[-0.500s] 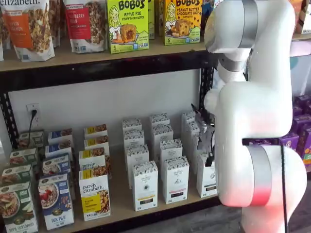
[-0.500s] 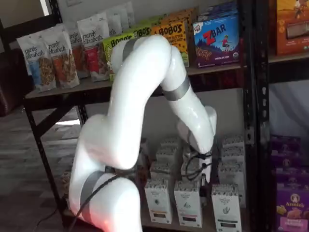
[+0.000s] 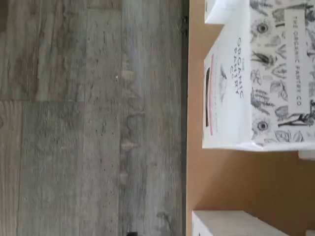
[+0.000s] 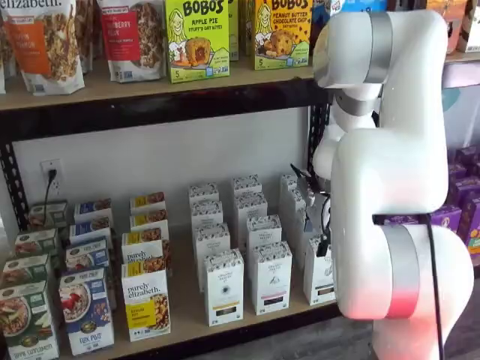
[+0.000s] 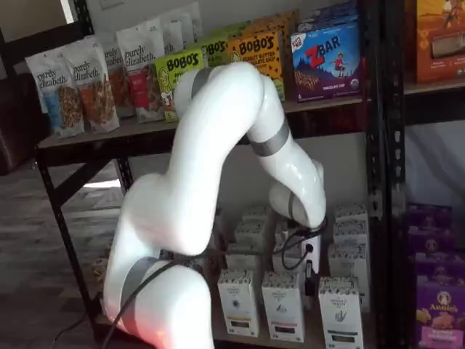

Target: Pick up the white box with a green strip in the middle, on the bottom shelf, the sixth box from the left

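The white box (image 4: 319,274) stands at the front right of the white cartons on the bottom shelf (image 4: 180,313), partly behind my arm. It also shows in a shelf view (image 5: 340,314). My gripper (image 4: 323,241) hangs just above and in front of it; only its black fingers and a cable show (image 5: 308,282), but it is open. The wrist view shows a white carton (image 3: 236,93) with a flowered band and a dark front strip, standing at the board's front edge (image 3: 197,177).
Two similar white cartons (image 4: 270,277) (image 4: 223,288) stand to the left of the white box, with more rows behind. Granola boxes (image 4: 146,300) fill the shelf's left part. A black upright (image 5: 381,182) stands close on the right. Grey wood floor (image 3: 88,118) lies below.
My arm has shifted slightly, and the wrist and gripper have come a little lower over the right column of white cartons. No box has moved.
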You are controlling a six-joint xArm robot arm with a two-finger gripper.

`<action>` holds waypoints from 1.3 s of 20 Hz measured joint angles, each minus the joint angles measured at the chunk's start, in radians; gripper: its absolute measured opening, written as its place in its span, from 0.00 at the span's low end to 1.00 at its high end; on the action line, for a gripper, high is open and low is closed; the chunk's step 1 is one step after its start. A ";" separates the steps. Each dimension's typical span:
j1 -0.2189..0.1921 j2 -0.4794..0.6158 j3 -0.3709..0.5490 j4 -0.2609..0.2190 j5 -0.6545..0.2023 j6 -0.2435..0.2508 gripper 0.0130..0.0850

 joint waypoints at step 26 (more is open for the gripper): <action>-0.042 0.291 -0.338 -0.272 0.021 0.203 1.00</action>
